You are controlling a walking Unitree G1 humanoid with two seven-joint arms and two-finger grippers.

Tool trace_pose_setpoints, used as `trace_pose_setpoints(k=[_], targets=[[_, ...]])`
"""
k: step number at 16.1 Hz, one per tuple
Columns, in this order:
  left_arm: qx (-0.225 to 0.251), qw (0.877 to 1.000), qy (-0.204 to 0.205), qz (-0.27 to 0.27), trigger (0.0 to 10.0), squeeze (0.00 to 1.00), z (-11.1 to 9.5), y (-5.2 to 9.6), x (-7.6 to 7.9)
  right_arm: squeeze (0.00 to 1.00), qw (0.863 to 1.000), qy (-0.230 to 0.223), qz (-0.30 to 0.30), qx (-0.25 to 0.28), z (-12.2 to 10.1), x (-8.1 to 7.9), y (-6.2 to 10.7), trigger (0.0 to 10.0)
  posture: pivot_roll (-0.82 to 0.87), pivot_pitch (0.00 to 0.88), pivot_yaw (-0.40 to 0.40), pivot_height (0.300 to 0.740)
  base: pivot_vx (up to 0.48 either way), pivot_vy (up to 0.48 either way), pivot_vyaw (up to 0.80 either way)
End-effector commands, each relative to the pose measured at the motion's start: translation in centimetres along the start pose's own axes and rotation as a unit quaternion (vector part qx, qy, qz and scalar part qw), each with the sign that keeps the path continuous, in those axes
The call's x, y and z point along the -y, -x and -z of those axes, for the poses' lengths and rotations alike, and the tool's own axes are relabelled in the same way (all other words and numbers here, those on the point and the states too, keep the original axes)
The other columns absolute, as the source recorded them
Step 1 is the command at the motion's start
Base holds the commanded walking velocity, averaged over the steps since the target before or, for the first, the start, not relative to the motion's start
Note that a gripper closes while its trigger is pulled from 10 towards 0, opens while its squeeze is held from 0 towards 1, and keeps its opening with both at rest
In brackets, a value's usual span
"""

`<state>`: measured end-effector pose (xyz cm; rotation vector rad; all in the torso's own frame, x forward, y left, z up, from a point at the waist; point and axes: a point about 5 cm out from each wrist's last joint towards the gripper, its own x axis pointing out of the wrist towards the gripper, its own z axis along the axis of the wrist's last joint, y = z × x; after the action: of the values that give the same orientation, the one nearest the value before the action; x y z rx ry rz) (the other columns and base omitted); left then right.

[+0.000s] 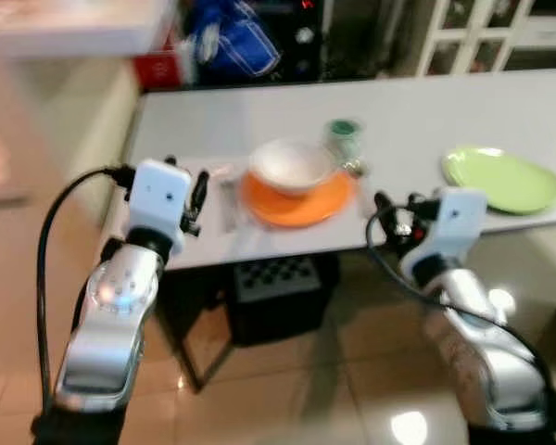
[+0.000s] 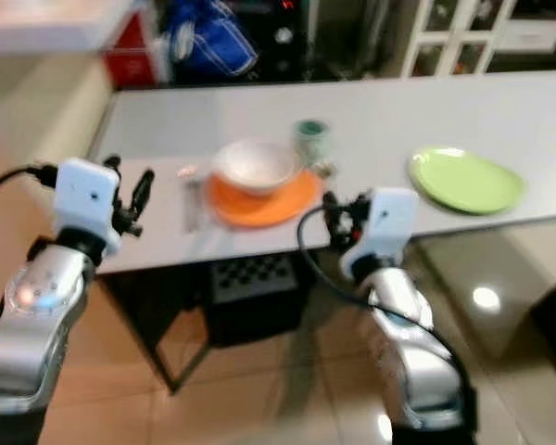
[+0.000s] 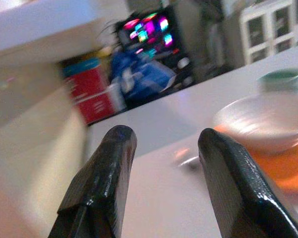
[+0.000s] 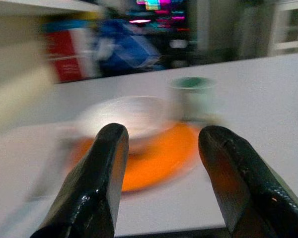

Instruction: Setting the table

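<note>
Left eye view: white bowl (image 1: 291, 165) on orange plate (image 1: 298, 198); left pincer (image 3: 161, 148) and right pincer (image 4: 161, 144) both spread, empty.

White table (image 1: 426, 111) — orange plate (image 1: 296, 202), green plate (image 1: 502, 178), green cup (image 1: 343, 137), cutlery (image 1: 228, 199) beside orange plate

Bowl (image 1: 290, 164) on plate (image 1: 296, 200), cup (image 1: 343, 137) behind, apparently; second plate (image 1: 502, 179) right

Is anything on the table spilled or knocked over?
Nothing stands out. The white bowl sits upright on the orange plate, the cup stands behind it, and the green plate lies flat. No spills show, though the views are blurry.
</note>
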<state>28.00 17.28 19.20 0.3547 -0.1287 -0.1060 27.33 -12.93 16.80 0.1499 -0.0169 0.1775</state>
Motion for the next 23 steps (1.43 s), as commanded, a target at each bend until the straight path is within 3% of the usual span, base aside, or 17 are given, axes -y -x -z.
trace_pose_setpoints(k=[1, 11, 23], targets=[[0.01, 1.0, 0.001, 0.002, 10.0, 0.0, -0.5, -0.2, 0.3, 0.0, 1.0, 0.01, 0.009, 0.003, -0.3, 0.7, 0.0, 10.0, -0.02, 0.0, 0.009, 0.74, 0.0, 0.48, 0.0], [0.015, 1.0, 0.006, -0.013, 10.0, 0.0, -0.7, -0.4, -0.3, 0.0, 1.0, 0.012, 0.001, 0.003, -0.4, 0.6, -0.3, 10.0, -0.02, 0.0, 0.007, 0.74, 0.0, 0.48, 0.0], [0.023, 0.999, 0.005, -0.049, 10.0, 0.0, -1.1, -0.8, -2.2, 0.0, 1.0, 0.016, -0.004, 0.007, -0.5, 0.4, -0.6, 10.0, -0.02, 0.0, 0.004, 0.74, 0.0, 0.48, -0.38]])
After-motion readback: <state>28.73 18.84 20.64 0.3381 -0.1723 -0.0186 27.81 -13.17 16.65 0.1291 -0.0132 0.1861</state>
